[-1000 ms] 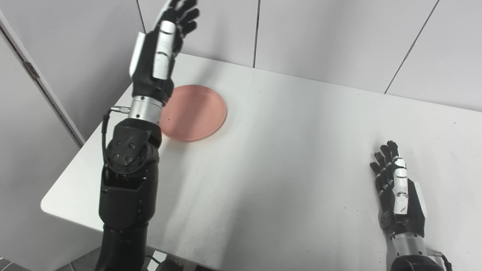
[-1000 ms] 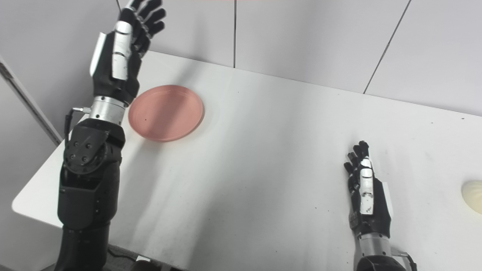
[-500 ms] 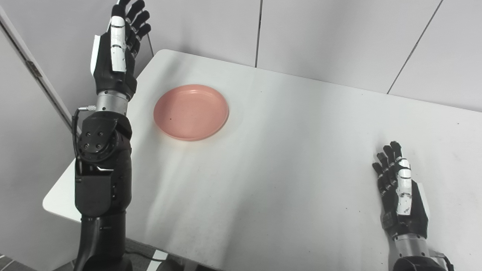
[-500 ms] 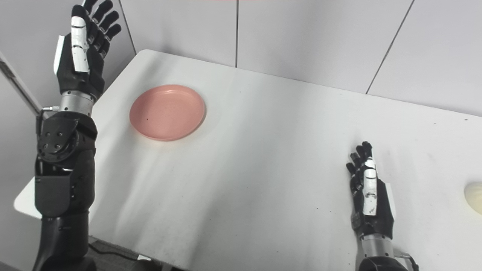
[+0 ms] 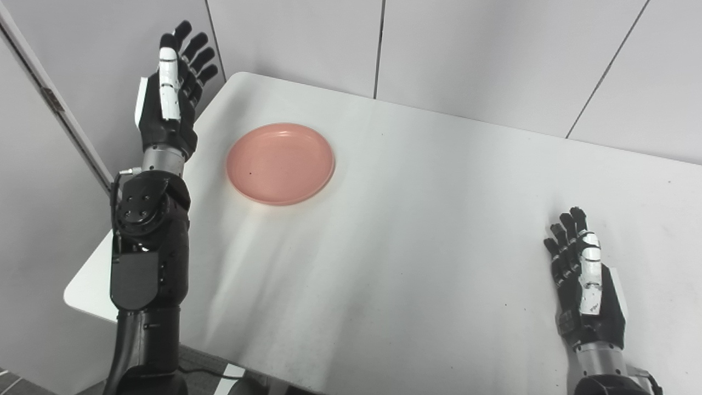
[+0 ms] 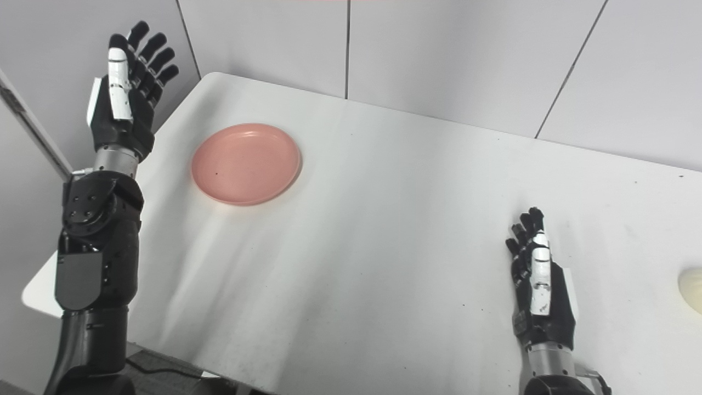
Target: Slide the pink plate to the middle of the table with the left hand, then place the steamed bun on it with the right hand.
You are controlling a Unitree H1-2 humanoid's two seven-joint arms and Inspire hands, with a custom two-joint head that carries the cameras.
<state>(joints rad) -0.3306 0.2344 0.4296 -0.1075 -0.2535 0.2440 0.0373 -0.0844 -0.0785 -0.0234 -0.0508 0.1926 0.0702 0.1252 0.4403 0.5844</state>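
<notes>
On the white table (image 5: pixel 417 230), far-left quarter: pink plate (image 5: pixel 281 163), round, shallow, lying flat, nothing in it; a small dark speck on its inner surface.
Left hand (image 5: pixel 167 112): raised upright over the table's left edge, beside the plate and clear of it, fingers (image 5: pixel 189 52) spread apart and extended, holding nothing.
Right hand (image 6: pixel 540 293): low over the table near its front right, fingers straight and slightly apart, holding nothing, well apart from the plate.
Steamed bun (image 6: pixel 691 282): pale cream, only partly seen at the right border of the right eye view, resting on the table to the right of the right hand, not touching it; far across the table from the plate
</notes>
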